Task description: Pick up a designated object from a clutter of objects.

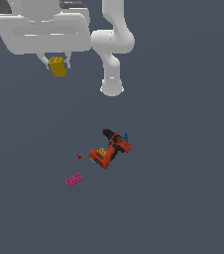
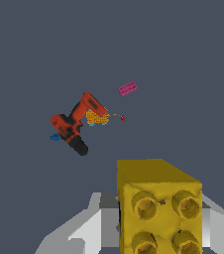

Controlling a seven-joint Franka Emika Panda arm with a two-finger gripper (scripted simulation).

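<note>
My gripper [image 1: 57,63] is shut on the mustard-yellow studded brick [image 1: 57,66] and holds it high above the floor, at the exterior view's upper left. In the wrist view the brick [image 2: 158,206] fills the foreground between the grey fingers [image 2: 86,230], studs facing the camera. The rest of the clutter lies far below: an orange-red and black power drill [image 1: 110,147] with a small yellow piece [image 1: 102,151] and a blue piece [image 1: 126,137] against it. The drill also shows in the wrist view [image 2: 77,121].
A flat pink brick [image 1: 74,179] lies on the floor apart from the drill, toward the exterior view's left, and it also shows in the wrist view [image 2: 128,89]. A tiny red bit [image 1: 79,156] lies between them. The arm's white base [image 1: 112,87] stands behind the clutter.
</note>
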